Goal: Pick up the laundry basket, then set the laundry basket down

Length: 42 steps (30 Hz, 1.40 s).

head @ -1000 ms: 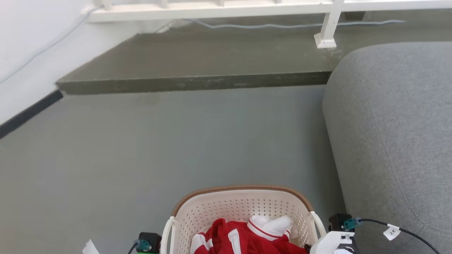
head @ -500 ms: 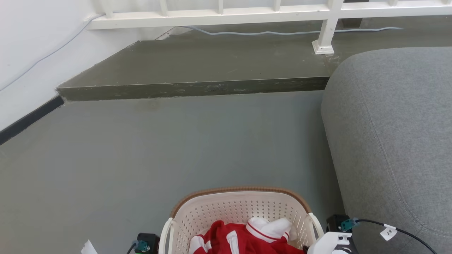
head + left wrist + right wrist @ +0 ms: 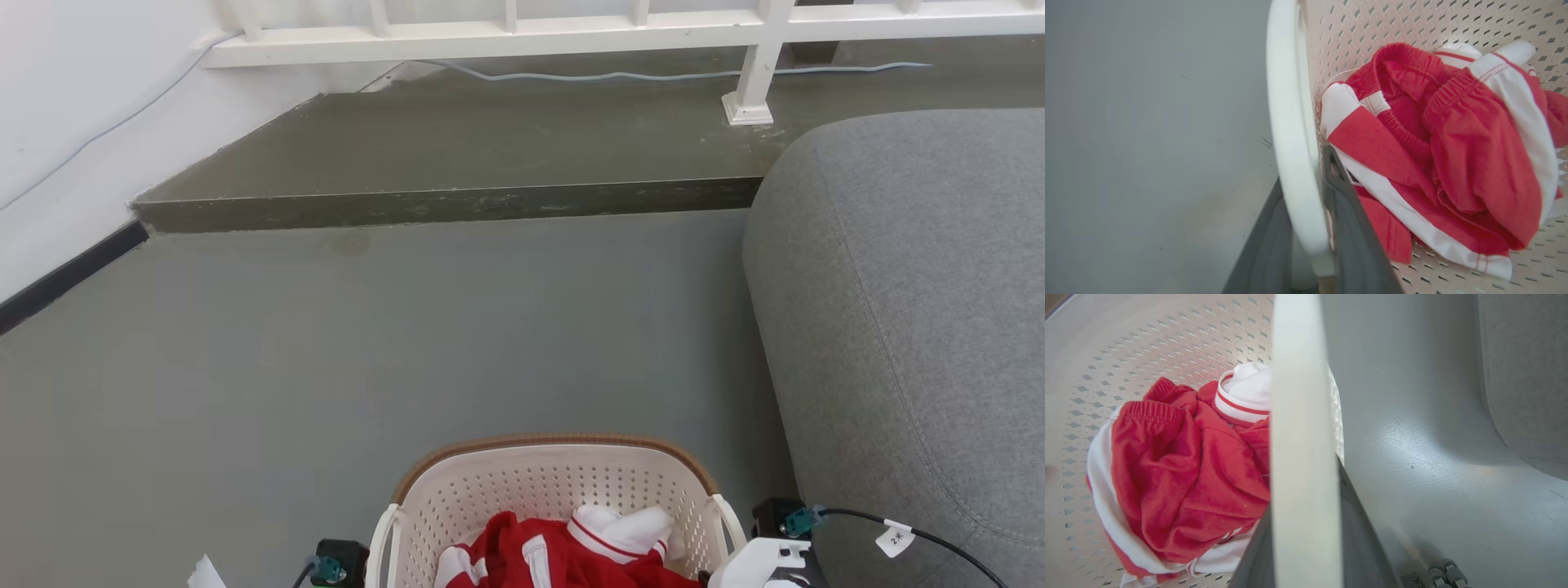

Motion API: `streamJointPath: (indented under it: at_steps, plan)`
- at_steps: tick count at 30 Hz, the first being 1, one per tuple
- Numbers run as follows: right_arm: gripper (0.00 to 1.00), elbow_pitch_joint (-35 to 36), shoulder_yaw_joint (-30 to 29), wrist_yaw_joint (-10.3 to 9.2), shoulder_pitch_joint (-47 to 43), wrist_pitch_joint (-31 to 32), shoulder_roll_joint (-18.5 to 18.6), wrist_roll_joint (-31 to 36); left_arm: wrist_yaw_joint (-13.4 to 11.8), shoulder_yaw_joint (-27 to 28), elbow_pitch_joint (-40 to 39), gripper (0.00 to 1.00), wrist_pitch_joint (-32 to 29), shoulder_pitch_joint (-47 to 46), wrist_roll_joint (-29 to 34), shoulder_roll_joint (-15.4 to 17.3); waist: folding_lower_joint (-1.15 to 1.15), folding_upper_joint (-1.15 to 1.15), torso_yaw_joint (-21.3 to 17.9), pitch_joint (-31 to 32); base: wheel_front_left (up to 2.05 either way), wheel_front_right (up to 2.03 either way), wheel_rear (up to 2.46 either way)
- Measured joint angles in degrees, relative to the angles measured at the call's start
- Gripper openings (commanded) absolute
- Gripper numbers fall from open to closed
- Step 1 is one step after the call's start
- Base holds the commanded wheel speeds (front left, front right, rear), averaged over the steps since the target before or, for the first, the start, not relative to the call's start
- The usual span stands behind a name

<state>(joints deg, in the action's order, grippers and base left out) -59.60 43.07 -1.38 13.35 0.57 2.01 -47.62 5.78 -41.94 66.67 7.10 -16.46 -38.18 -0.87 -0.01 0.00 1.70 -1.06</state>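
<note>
Right gripper (image 3: pixel 1306 490) on basket (image 3: pixel 1167 343), sofa (image 3: pixel 1523 375) close

laundry basket (image 3: pixel 555 482) cut off below, fingers (image 3: pixel 1357 253) blurred

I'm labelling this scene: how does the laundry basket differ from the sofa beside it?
The laundry basket is cream-white perforated plastic with a brown rim; the sofa is plain grey fabric. The basket looks far smaller than the sofa. The basket holds red-and-white clothes; the sofa shows none. Both have rounded corners.

Soft even light — close-up blur on laundry basket (image 3: pixel 1292 163) handle
</note>
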Motion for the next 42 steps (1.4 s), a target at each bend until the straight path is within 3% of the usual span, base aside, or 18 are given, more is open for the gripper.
streamJointPath:
  at_steps: [32, 42]
  plan:
    - [0.00, 0.70, 4.13, -2.18, 0.53, -0.30, 0.25, -2.97, -0.94, -0.77, -0.45, 0.00, 0.09, 0.01, -1.47, 0.26, 0.00, 0.00, -0.40, -1.55, 0.00, 0.00, 0.00]
    - [0.00, 0.78, 4.43, -2.76, 6.78, -1.04, 0.51, -3.11, -2.07, -0.54, -1.36, 0.00, 1.03, -4.49, -1.46, 0.59, 0.00, 0.00, -0.61, -5.49, 0.00, 0.00, 0.00]
